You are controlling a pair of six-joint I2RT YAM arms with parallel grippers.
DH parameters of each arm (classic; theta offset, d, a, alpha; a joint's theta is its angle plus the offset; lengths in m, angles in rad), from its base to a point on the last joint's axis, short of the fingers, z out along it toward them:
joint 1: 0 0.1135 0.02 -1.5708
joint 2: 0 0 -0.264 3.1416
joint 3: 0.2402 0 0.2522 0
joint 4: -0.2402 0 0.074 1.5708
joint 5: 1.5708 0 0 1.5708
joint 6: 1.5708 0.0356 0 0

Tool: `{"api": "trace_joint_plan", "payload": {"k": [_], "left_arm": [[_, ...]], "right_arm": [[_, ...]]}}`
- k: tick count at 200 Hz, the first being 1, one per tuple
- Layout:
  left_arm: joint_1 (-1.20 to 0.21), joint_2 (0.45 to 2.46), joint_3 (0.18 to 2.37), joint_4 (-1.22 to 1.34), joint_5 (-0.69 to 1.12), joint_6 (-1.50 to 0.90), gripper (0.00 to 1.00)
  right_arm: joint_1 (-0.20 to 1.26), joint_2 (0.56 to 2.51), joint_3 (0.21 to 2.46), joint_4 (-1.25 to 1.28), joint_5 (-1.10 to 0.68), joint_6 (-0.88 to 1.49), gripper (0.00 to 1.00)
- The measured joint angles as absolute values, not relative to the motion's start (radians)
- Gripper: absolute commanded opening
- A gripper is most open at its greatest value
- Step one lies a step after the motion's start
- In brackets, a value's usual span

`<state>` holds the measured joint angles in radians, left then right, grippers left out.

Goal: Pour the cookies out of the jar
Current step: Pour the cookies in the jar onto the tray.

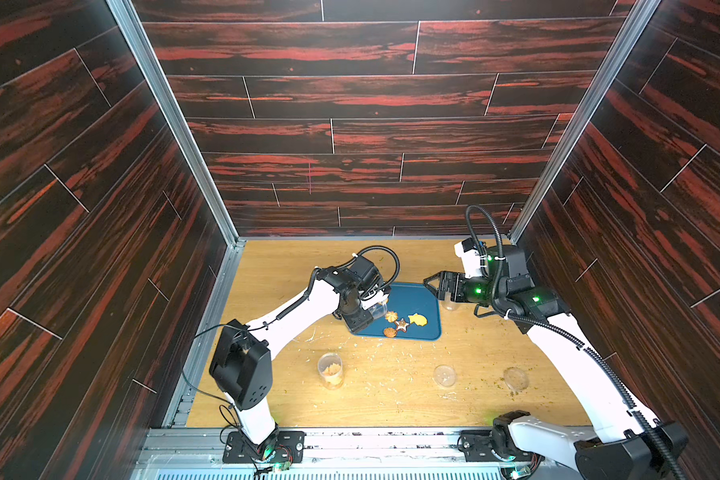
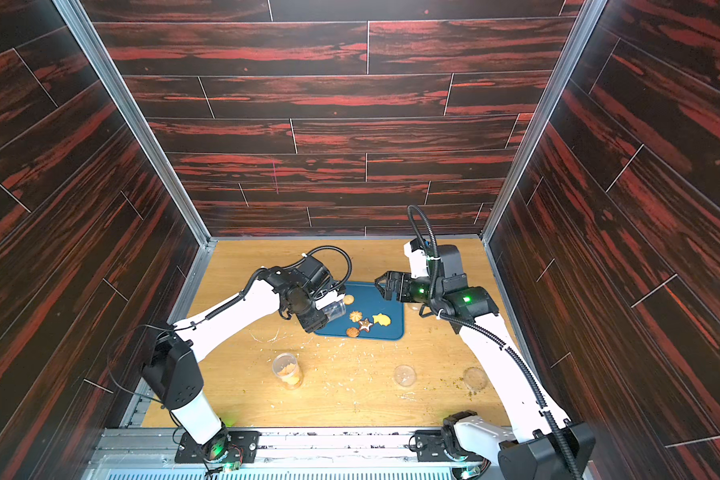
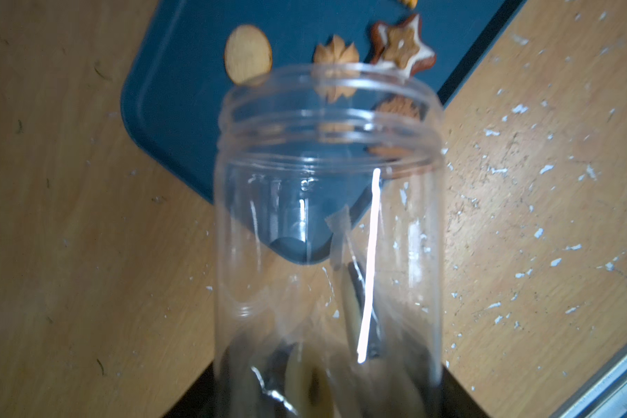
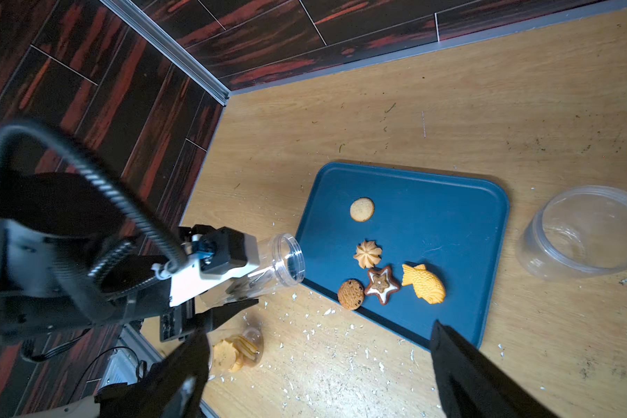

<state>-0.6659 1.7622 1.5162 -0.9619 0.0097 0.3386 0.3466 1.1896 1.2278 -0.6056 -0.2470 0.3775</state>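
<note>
Left gripper [image 4: 253, 277] clamps the tilted clear jar [image 4: 286, 260], blurred shapes at its base indistinct; five cookies [image 4: 380, 284] lie on the blue tray [image 4: 449, 217]; right gripper [image 1: 433, 289] spread wide, empty.

Light oak-grain wooden tabletop [image 1: 267, 270]. Lying directly on it:
- a dark blue rounded-corner plastic tray [image 1: 410, 299], mid-rear
- a wide, empty clear plastic tub [image 4: 587, 235], just beside the tray
- an upright clear plastic jar of yellow biscuits [image 1: 330, 370], front left
- two clear round lid-like discs [image 1: 444, 375] [image 1: 516, 378], front right and apart

Pale flecks [image 1: 375, 357] are scattered in front of the tray.
</note>
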Motion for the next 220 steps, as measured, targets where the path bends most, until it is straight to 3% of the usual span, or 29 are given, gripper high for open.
{"api": "trace_joint_plan", "payload": {"k": [98,220], "left_arm": [[-0.672,1.883,1.666,-1.102,-0.030,0.198,0.46],[-0.674,1.965,1.715,-1.137,0.053,0.045,0.51]], "right_arm": [[0.347,1.159,1.180,-0.607,-0.252,0.401,0.98],[0.347,1.136,1.169,-0.608,-0.255,0.435,0.98]]}}
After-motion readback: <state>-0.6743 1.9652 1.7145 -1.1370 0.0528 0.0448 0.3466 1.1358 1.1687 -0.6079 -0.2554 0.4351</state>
